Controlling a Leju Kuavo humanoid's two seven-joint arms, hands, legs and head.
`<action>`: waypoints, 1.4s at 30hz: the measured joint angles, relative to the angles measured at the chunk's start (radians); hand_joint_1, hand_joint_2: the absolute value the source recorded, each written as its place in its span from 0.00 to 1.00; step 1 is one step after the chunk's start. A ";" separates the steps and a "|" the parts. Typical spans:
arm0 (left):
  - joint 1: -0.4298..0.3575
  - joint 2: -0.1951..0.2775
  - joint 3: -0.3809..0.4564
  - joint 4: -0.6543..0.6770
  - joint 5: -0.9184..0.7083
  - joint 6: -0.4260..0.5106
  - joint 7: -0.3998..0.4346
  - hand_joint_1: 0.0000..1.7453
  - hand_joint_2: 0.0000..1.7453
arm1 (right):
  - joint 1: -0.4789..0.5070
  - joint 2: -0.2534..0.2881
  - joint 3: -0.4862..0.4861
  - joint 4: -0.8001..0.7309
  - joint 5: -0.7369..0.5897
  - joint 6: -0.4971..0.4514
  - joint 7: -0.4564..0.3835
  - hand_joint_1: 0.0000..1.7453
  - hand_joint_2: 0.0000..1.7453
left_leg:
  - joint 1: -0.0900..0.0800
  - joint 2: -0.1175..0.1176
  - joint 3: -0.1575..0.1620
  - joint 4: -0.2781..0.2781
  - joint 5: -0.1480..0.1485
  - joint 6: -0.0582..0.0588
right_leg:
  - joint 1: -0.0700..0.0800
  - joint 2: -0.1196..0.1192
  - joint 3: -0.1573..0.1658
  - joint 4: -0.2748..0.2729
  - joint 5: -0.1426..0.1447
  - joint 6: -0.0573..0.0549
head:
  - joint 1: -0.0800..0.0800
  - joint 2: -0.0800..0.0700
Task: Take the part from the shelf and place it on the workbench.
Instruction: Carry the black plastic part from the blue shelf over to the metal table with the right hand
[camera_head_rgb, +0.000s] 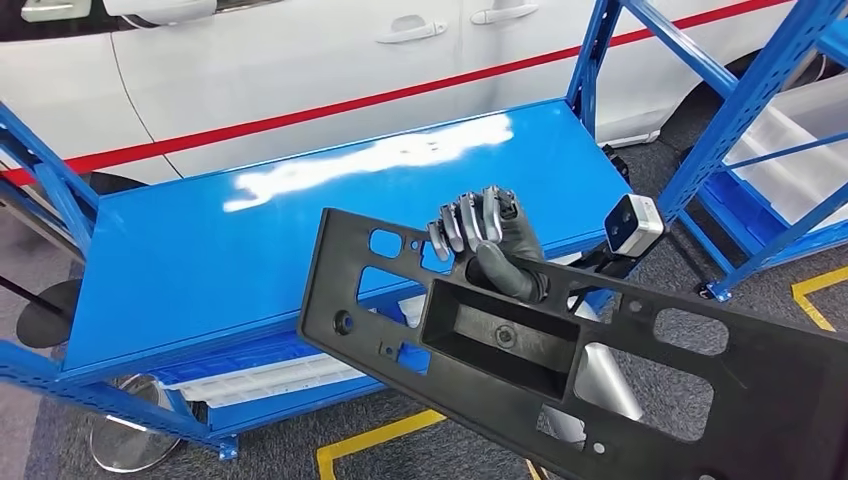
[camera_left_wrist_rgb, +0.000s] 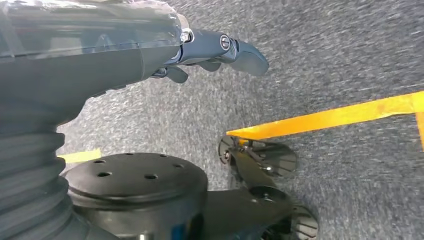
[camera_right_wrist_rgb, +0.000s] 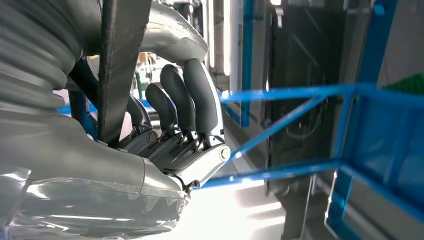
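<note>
A long black plastic part with cut-outs and a rectangular recess is tilted in the air in front of me, its far end over the near edge of the blue workbench top. My right hand grips the part at its upper edge, fingers curled over it and thumb on the near face. In the right wrist view the same hand wraps the part's thin edge. My left hand hangs over the grey floor, fingers loosely extended and holding nothing.
A white car with a red stripe stands right behind the bench. Another blue rack with white trays rises at the right. A white tray lies under the bench top. Yellow tape marks the floor.
</note>
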 joint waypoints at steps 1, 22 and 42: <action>0.000 0.001 0.000 0.000 -0.001 0.000 0.000 0.00 1.00 | 0.000 0.001 0.003 -0.004 0.000 0.001 0.001 0.88 1.00 | -0.003 0.000 0.000 -0.006 0.006 0.003 | -0.001 0.000 0.000 -0.004 0.007 0.007 | 0.000 0.000; -0.001 0.003 0.002 0.000 -0.003 -0.006 0.004 0.00 1.00 | -0.027 0.012 0.019 -0.012 -0.011 -0.005 0.011 0.88 1.00 | 0.010 0.007 -0.179 0.181 -0.034 -0.027 | -0.003 0.001 0.069 -0.015 -0.057 -0.022 | 0.000 0.000; -0.004 0.006 0.010 0.000 0.001 -0.006 0.006 0.00 1.00 | 0.004 0.015 0.007 -0.006 0.023 0.001 -0.002 0.88 1.00 | 0.004 0.011 -0.066 -0.012 0.073 0.026 | -0.003 0.002 -0.005 0.161 -0.118 0.035 | 0.002 0.000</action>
